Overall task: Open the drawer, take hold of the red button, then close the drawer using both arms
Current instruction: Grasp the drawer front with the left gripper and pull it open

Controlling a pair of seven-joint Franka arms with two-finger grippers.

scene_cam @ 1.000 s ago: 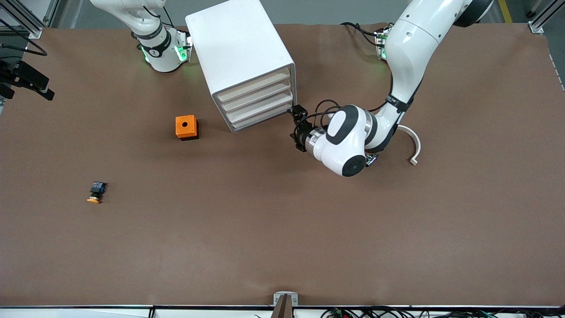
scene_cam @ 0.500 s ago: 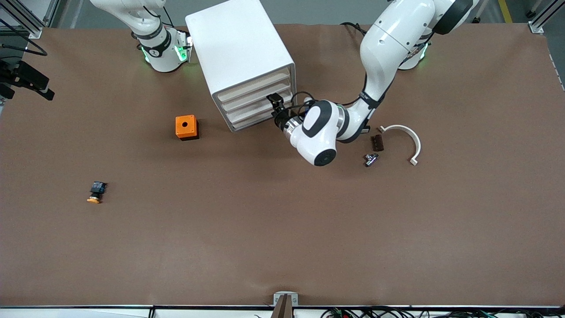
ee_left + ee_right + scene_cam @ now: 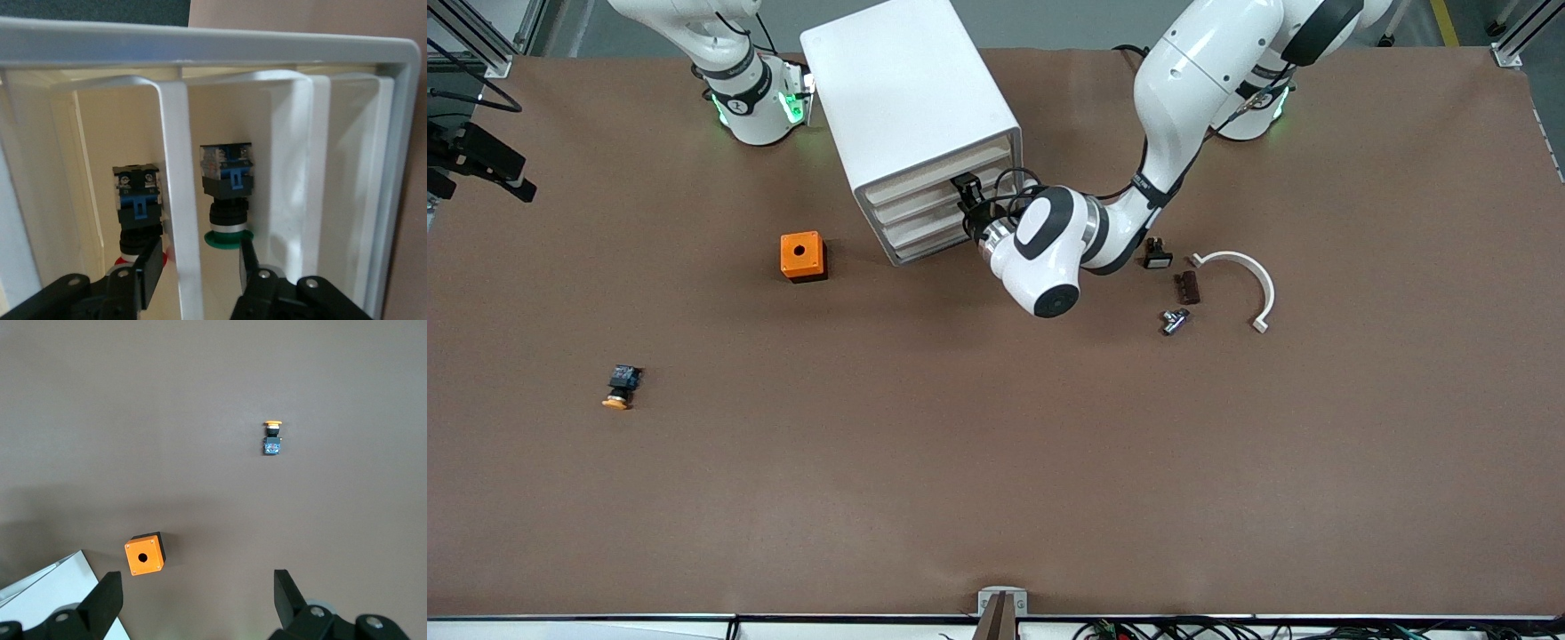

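Left black two-finger gripper (image 3: 197, 267) straddles the shallow white drawer (image 3: 180, 133) at its cream front lip, jaws apart and unclamped (red-capped black push button (image 3: 137, 200) lies inside the cabinet beside that lip); recommend a square clamp and straight pull, while the right gripper (image 3: 197, 587) waits, fingers spread.

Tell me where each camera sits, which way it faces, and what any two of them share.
Front view: high across the table, facing both arms' bases; shows the left gripper at the cabinet.
Left wrist view: on the left arm's wrist, looking into the drawer fronts at a red button and a green button; own fingers show.
Right wrist view: on the right arm's wrist, looking down; right gripper open.
Shared: front and right wrist views both show the orange box and yellow button.
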